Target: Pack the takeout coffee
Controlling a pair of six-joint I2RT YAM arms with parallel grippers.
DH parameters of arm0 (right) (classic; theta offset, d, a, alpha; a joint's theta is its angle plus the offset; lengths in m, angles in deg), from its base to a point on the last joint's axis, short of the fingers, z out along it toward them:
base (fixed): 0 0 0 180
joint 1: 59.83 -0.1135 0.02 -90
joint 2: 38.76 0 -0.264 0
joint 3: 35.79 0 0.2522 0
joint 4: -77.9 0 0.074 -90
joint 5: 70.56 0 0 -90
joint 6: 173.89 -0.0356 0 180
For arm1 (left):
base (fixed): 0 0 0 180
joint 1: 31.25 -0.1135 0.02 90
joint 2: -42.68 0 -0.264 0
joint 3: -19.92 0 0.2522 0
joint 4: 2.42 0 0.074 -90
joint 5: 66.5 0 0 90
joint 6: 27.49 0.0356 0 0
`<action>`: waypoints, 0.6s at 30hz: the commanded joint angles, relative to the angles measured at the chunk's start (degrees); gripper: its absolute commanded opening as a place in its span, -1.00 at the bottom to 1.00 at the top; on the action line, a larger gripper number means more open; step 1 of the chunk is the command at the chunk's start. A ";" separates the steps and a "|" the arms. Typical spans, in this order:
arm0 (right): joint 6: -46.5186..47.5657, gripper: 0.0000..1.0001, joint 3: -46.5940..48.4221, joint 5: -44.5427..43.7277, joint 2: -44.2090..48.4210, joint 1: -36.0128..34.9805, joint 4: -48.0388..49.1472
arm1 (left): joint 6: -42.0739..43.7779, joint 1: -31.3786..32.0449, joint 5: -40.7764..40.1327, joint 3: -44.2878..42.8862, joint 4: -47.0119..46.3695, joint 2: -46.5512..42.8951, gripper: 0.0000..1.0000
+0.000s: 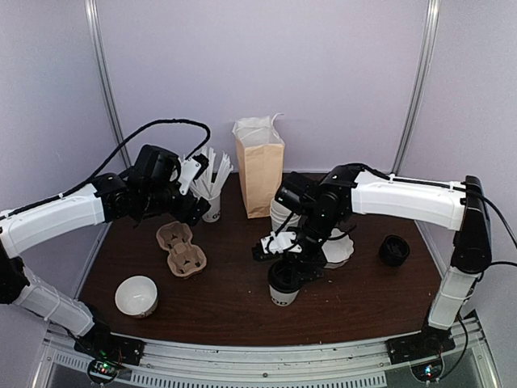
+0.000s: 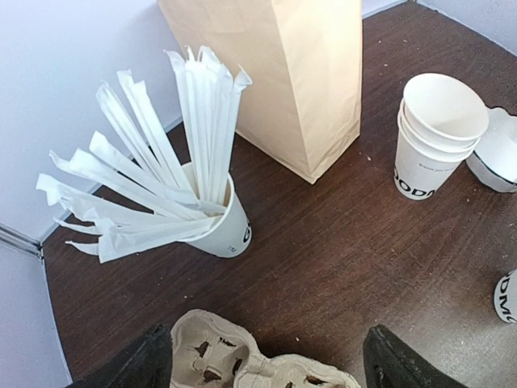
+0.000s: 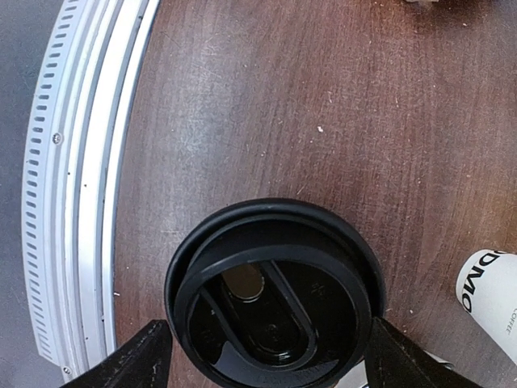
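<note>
The takeout coffee (image 1: 283,284), a white lettered cup under a black domed lid (image 3: 271,283), stands upright at the front middle of the table. My right gripper (image 1: 284,260) hangs right over it, open. In the right wrist view its fingers (image 3: 137,361) flank the lid's rim on both sides, close to it. My left gripper (image 1: 192,212) is open over the brown pulp cup carrier (image 1: 182,248), with the carrier (image 2: 242,364) lying well below its two fingertips (image 2: 137,365). A tan paper bag (image 1: 259,166) stands open at the back middle.
A cup full of wrapped straws (image 2: 218,222) stands left of the bag. A stack of lidless white cups (image 2: 440,133) and white lids (image 1: 339,249) sit behind the coffee. Black lids (image 1: 394,250) lie far right, and a white cup (image 1: 136,295) at front left. The metal rail (image 3: 73,202) marks the near edge.
</note>
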State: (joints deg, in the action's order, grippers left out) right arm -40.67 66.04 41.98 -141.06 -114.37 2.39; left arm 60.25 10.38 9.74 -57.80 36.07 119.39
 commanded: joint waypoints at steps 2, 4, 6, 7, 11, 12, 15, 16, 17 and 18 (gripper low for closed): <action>0.80 0.69 1.75 -3.60 -0.98 -1.79 -1.04 | 0.20 0.30 1.45 0.90 -2.91 -1.74 0.71; 0.72 0.69 1.75 -3.81 -1.02 -2.18 -1.32 | 0.37 0.30 1.45 0.83 -2.71 -1.61 0.71; 0.59 0.69 1.78 -3.60 -0.75 -2.31 -1.66 | 0.50 0.23 1.45 0.62 -2.52 -1.37 0.71; 0.65 0.70 1.71 -3.49 -0.65 -2.28 -1.70 | 0.50 0.21 1.50 0.55 -2.45 -1.26 0.71; 0.71 0.70 1.68 -2.24 -0.16 -2.39 -2.26 | 0.32 0.16 1.87 0.20 -1.83 -0.91 0.71; 0.70 0.70 1.79 -1.71 -0.07 -2.38 -2.38 | 0.33 0.14 1.89 0.16 -1.81 -0.94 0.71; 0.87 0.71 2.27 -0.91 -0.05 -2.41 -2.87 | 0.31 0.10 2.11 0.09 -1.67 -0.73 0.71; 1.21 0.71 2.41 -0.99 -0.20 -2.45 -3.14 | 0.33 0.12 2.22 0.00 -1.58 -0.64 0.71; 1.39 0.71 2.52 -1.29 -0.38 -2.54 -3.41 | 0.33 0.01 2.32 -0.06 -1.46 -0.59 0.71; 1.40 0.72 2.40 -1.99 -0.37 -2.64 -3.19 | 0.21 0.03 2.44 -0.10 -1.37 -0.51 0.71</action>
State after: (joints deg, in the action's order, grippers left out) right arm -40.23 66.83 40.19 -141.43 -116.39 0.79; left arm 60.27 10.53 10.98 -57.69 35.44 118.64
